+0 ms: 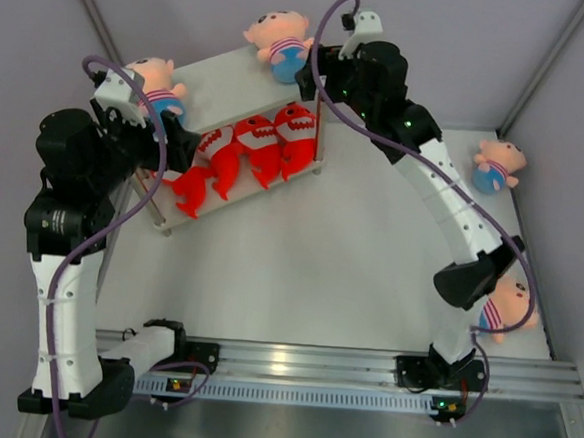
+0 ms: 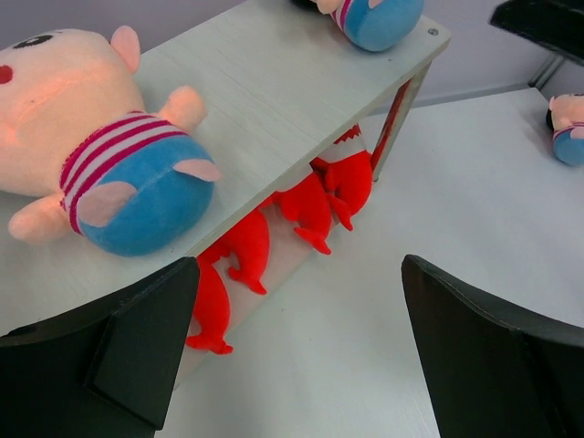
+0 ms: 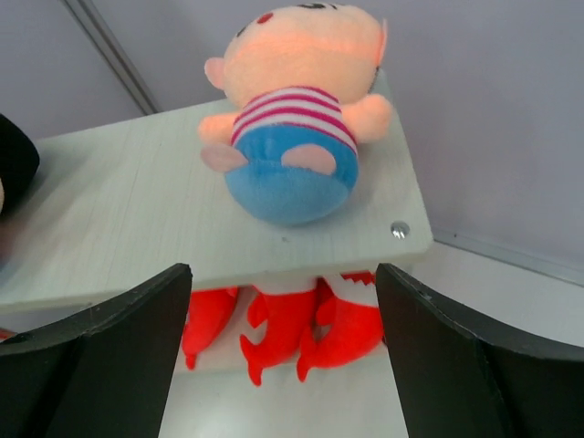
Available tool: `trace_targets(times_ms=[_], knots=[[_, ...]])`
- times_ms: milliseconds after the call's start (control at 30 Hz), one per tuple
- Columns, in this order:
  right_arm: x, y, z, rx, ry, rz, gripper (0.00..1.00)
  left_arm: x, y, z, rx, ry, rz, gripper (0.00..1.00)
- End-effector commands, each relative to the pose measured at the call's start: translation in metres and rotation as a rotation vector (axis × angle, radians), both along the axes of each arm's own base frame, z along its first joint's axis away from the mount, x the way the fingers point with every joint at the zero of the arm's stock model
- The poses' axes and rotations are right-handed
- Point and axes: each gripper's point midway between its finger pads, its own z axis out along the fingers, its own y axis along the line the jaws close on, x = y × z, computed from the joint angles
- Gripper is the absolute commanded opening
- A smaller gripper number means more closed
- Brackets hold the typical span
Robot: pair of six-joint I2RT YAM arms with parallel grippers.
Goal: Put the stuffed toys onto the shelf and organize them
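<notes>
shelf [image 3: 119, 210]: flat woodgrain board | doll [image 3: 292, 119]: round fuzzy plush | sharks [image 3: 283, 328]: red plush

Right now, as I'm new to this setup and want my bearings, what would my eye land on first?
The row of red sharks packed on the shelf's lower board stands out most. Two dolls lie on its top board, one at the left end and one at the right end. Two more dolls sit on the table at the right, one farther back, one nearer.

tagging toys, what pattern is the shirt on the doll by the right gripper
Shirt: red-and-white stripes, clearest from the right wrist.
</notes>
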Motion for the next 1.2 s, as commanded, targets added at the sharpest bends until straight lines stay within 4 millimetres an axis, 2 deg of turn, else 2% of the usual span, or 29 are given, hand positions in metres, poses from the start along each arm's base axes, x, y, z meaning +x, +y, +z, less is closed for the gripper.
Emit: trace_targets(times_ms=[0,33,100,133,167,200,233,267,300,333,367,400,433,533,667,700,733,800,867,1000,1067,1100,1133,1167], knots=[[-0.038,-0.083,0.049,0.072,-0.038,-0.133,0.82,-0.006,0.007,0.001,0.040,-0.022,0.021,0.98],[-0.050,-0.116,0.033,0.064,-0.001,-0.213,0.82,-0.008,0.007,0.001,0.041,-0.020,0.022,0.98],[-0.053,-0.167,0.010,0.084,0.056,-0.368,0.83,-0.011,0.009,-0.001,0.067,-0.016,0.020,0.98],[-0.056,-0.221,-0.018,0.073,0.102,-0.524,0.83,-0.012,0.009,-0.001,0.070,-0.015,0.021,0.98],[-0.057,-0.243,-0.034,0.095,0.132,-0.592,0.83,-0.013,0.010,-0.001,0.073,-0.011,0.023,0.98],[-0.053,-0.290,-0.052,0.102,0.155,-0.716,0.83,-0.013,0.010,-0.002,0.077,-0.008,0.024,0.98],[-0.057,-0.314,-0.091,0.077,0.219,-0.781,0.84,-0.016,0.010,-0.003,0.080,0.000,0.022,0.98],[-0.054,-0.332,-0.107,0.096,0.239,-0.830,0.84,-0.017,0.010,-0.003,0.086,0.002,0.021,0.98],[-0.053,-0.368,-0.126,0.100,0.268,-0.916,0.84,-0.018,0.011,-0.004,0.089,0.004,0.022,0.98],[-0.048,-0.385,-0.165,0.086,0.357,-0.934,0.83,-0.021,0.011,-0.003,0.096,0.007,0.022,0.98],[-0.043,-0.397,-0.182,0.085,0.397,-0.949,0.83,-0.021,0.012,-0.002,0.107,0.007,0.025,0.98],[-0.043,-0.421,-0.198,0.091,0.438,-0.985,0.82,-0.024,0.015,0.000,0.112,0.004,0.036,0.98],[-0.035,-0.434,-0.224,0.071,0.501,-1.005,0.81,-0.026,0.016,0.000,0.118,0.007,0.040,0.98],[-0.016,-0.463,-0.252,0.046,0.541,-1.025,0.80,-0.029,0.020,0.002,0.140,0.003,0.059,0.98],[0.008,-0.485,-0.271,0.013,0.574,-1.072,0.80,-0.025,0.024,-0.003,0.153,0.026,0.077,0.98],[0.010,-0.493,-0.290,-0.009,0.625,-1.102,0.81,-0.025,0.025,-0.003,0.155,0.026,0.078,0.98],[0.017,-0.501,-0.283,0.002,0.609,-1.132,0.81,-0.022,0.025,-0.004,0.156,0.034,0.081,0.98],[0.024,-0.509,-0.292,0.004,0.622,-1.135,0.81,-0.019,0.026,-0.004,0.160,0.041,0.083,0.98],[0.040,-0.508,-0.289,0.016,0.573,-1.087,0.81,-0.018,0.027,-0.004,0.164,0.043,0.086,0.98],[0.066,-0.494,-0.297,0.032,0.559,-0.949,0.83,-0.012,0.034,-0.007,0.187,0.060,0.118,0.98],[0.071,-0.498,-0.296,0.048,0.551,-0.972,0.84,-0.010,0.039,-0.007,0.208,0.063,0.144,0.98],[0.072,-0.504,-0.308,0.049,0.577,-0.992,0.84,-0.008,0.042,-0.007,0.215,0.065,0.154,0.98],[0.078,-0.508,-0.305,0.060,0.571,-1.001,0.84,-0.008,0.043,-0.006,0.221,0.065,0.162,0.98],[0.080,-0.509,-0.309,0.057,0.588,-1.002,0.84,-0.007,0.045,-0.006,0.230,0.066,0.168,0.98]])
